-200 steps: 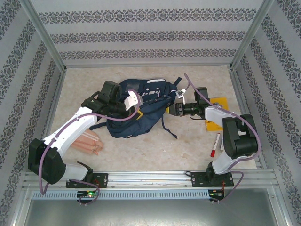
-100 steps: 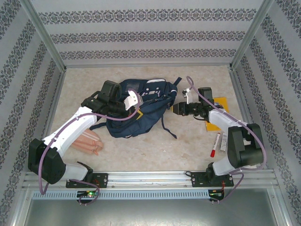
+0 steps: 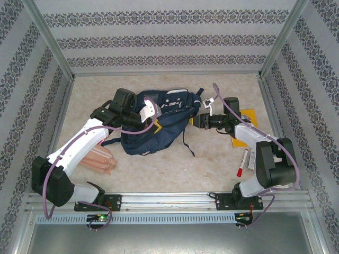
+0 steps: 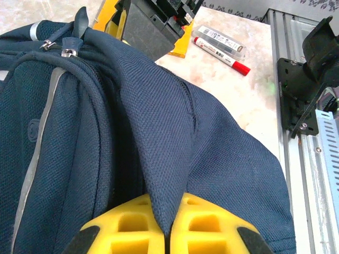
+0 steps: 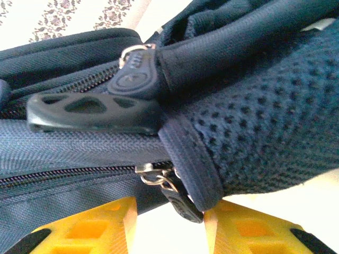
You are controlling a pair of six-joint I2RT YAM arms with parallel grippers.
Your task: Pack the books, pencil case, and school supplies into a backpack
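Two grippers, one bag: left gripper (image 4: 168,225) pinched tight on a fold of backpack (image 3: 159,124) fabric; right gripper (image 5: 169,227) part-open at the bag's right side, clamping nothing.
Zipper pull (image 5: 180,201): dangling between the right fingers; whether it brushes one of them is hard to say from this close.
Slip risk: close off-centre and the small tab likely squirts out, leaving the zip shut.
Left hold: a thin fold only; a hard tug from the right could strip it free or drag the whole bag.
Waiting items: books (image 3: 247,114) under the right arm, marker pen (image 3: 241,164) nearby, pencil case (image 3: 100,159) beside the left arm, all on the table (image 3: 159,166), none packed.
Collision risk: a careless right-arm swing could shove the books or pen.
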